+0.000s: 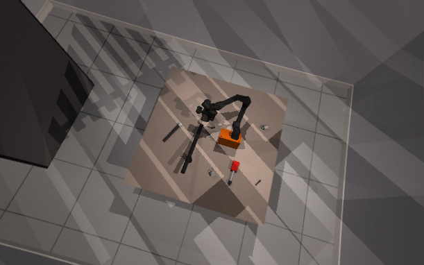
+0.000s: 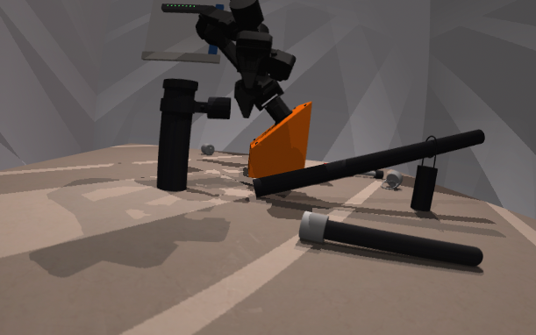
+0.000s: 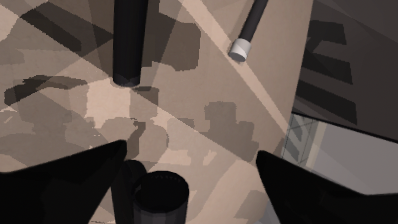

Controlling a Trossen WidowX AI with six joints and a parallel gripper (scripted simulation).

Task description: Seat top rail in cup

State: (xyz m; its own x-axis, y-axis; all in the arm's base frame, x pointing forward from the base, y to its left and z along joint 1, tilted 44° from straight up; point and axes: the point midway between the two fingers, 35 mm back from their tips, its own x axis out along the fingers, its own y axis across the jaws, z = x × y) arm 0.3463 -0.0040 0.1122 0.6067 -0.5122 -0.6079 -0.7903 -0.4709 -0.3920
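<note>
Posts number two: one big post (image 2: 175, 140) upright at the left of the exterior view, and one short post (image 2: 424, 188) at the right. One top rail (image 2: 367, 162) runs through the thin loop cap (image 2: 431, 142) on the short post and slopes down leftward, its cut end (image 2: 260, 189) resting on the table (image 2: 102, 263), well apart from the post. One rail-end cup (image 2: 219, 108) juts right from the brace band (image 2: 176, 105), which sits high, just under the post cap (image 2: 180, 84); the cup's mouth holds nothing. One spare tube with a grey end (image 2: 391, 238) lies nearer. One arm rises from one orange base (image 1: 227, 140).

One gripper (image 3: 187, 165) hovers beside the cup with its jaws spread wide, gripping nothing; both fingers are cut off by the wrist view's lower edge. From above, one red-handled tool (image 1: 233, 170), one small dark piece (image 1: 258, 182) and two small grey fittings (image 1: 264, 127) (image 1: 212, 172) lie scattered, too small to identify. The cup is hidden under the arm in the top view.
</note>
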